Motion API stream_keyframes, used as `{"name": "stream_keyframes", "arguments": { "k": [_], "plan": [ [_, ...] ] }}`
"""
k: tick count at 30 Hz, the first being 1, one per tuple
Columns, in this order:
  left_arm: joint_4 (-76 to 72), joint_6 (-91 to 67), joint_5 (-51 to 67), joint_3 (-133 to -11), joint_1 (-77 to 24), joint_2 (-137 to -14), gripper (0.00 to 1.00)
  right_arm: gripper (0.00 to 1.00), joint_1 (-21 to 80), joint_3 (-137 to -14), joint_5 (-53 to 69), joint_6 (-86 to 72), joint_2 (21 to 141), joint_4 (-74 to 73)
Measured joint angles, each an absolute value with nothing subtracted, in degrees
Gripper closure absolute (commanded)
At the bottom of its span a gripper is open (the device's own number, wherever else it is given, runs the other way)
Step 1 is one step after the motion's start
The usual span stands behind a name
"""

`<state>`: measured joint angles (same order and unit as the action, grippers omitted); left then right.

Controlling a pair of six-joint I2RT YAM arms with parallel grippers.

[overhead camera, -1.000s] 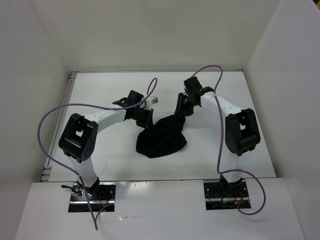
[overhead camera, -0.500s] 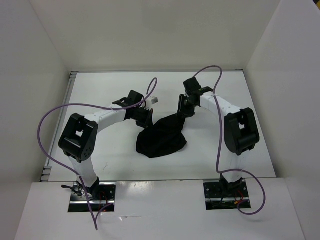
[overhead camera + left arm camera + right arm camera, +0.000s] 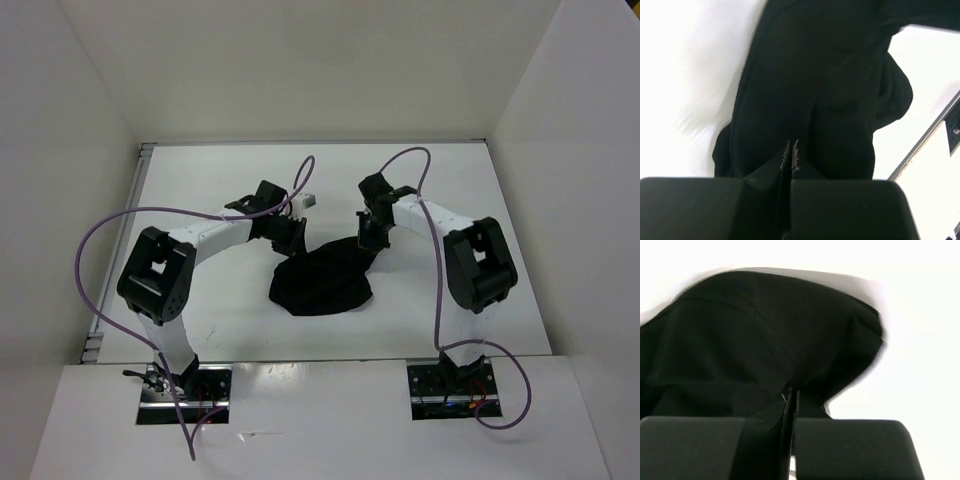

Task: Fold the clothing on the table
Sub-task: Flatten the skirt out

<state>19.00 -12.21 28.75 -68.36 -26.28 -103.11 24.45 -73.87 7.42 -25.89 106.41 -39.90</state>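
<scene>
- Clothing point(image 3: 318, 282) lies bunched near the middle of the table point(image 3: 200, 190), between the two arms. Its far corners are drawn up toward both grippers.
- Left gripper point(image 3: 791, 150): jaws pressed together, black fabric pinched at the tips.
- Right gripper point(image 3: 790, 394): jaws likewise together on a fold of the cloth. How much fabric sits in the bite is hidden.
- Risk: a shallow bite on either side. The limp cloth could slip out on lifting, dropping one corner and skewing the fold.
- Risk: a pinch that catches several layers would drag the whole bunch instead of freeing one edge.
- Risk: uneven pulling would twist the cloth. The grippers sit near each other, so they could collide.
</scene>
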Motion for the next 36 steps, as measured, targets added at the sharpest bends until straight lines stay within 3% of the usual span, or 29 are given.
{"name": "stream_keyframes", "arguments": {
  "k": [13,20,25,26,27,28,29,31,32,36],
  "plan": [
    [27.2,-8.1,31.0,-66.6,-26.3,-91.2,0.97,1.00,22.6,-68.9,5.5,-25.6,84.2,-52.3],
    [28.1,-7.9,28.7,-67.6,-26.4,-89.7,0.97,1.00,21.8,-70.8,9.9,-26.5,83.1,-55.5],
    [25.4,-9.6,23.3,-78.7,-26.2,-101.4,0.97,1.00,14.7,-79.0,15.8,-30.9,90.1,-47.5],
    [24.5,-10.7,22.2,-81.4,-26.0,-103.9,0.93,1.00,13.0,-80.8,16.7,-32.4,92.2,-44.7],
    [23.2,-11.4,20.9,-83.9,-25.6,-106.3,0.72,0.97,11.7,-82.4,17.4,-34.0,94.4,-41.7],
    [21.8,-12.4,19.4,-86.6,-25.0,-108.5,0.45,0.90,10.6,-84.0,17.6,-35.4,96.3,-39.1],
    [21.0,-13.8,18.2,-89.7,-24.2,-110.7,0.37,0.78,9.6,-85.5,18.1,-36.9,98.4,-36.2],
    [18.0,-17.0,16.4,-95.2,-22.1,-114.0,0.33,0.71,8.0,-88.3,19.6,-39.2,102.7,-30.2],
    [16.2,-18.6,15.8,-97.5,-20.9,-115.2,0.24,0.69,7.6,-89.5,20.5,-39.9,104.6,-27.7],
    [9.0,-25.2,15.3,-103.5,-16.3,-116.6,0.23,0.61,7.3,-91.0,23.6,-42.1,108.2,-20.3]
  ]
}}
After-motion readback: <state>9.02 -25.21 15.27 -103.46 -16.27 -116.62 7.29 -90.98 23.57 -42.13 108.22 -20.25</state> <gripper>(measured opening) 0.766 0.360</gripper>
